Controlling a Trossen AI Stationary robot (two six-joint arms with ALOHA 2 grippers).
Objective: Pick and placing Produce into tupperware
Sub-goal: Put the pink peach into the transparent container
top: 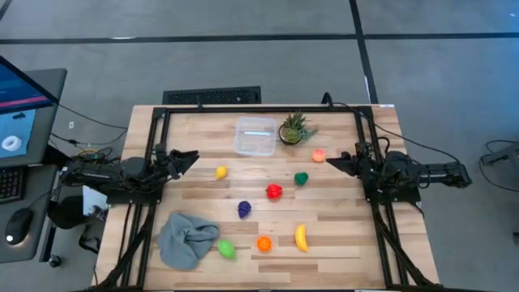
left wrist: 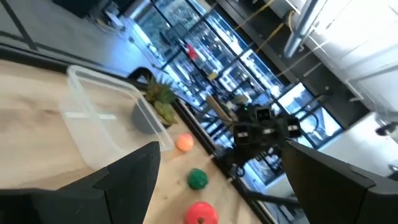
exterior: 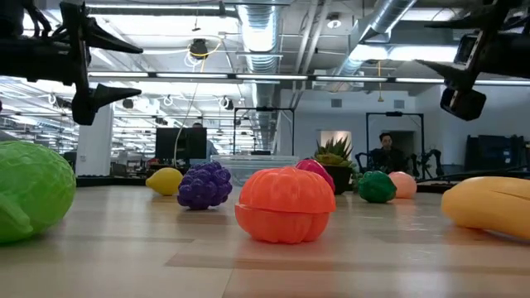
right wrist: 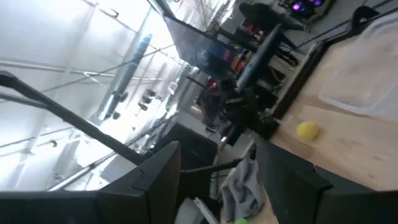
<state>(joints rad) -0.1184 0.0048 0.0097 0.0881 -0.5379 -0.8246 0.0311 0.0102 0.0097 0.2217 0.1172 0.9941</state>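
Observation:
The clear tupperware (top: 255, 135) stands empty on its base near the table's far edge, beside a potted plant (top: 293, 130). Toy produce lies scattered on the wood: a lemon (top: 220, 172), purple grapes (top: 244, 208), a red piece (top: 274, 191), a green piece (top: 301, 178), a peach-coloured piece (top: 318, 155), a banana (top: 301, 237), an orange piece (top: 263, 242) and a light green piece (top: 226, 249). My left gripper (top: 191, 158) hovers open at the table's left side, raised above the wood (exterior: 124, 68). My right gripper (top: 331, 162) hovers open at the right side, near the peach-coloured piece.
A crumpled grey cloth (top: 186, 239) lies at the near left corner, next to the light green piece. Black frame rails (top: 154, 138) run along the table's left, right and far sides. Bare wood shows between the lemon and the tupperware. A person (exterior: 385, 149) sits in the room beyond.

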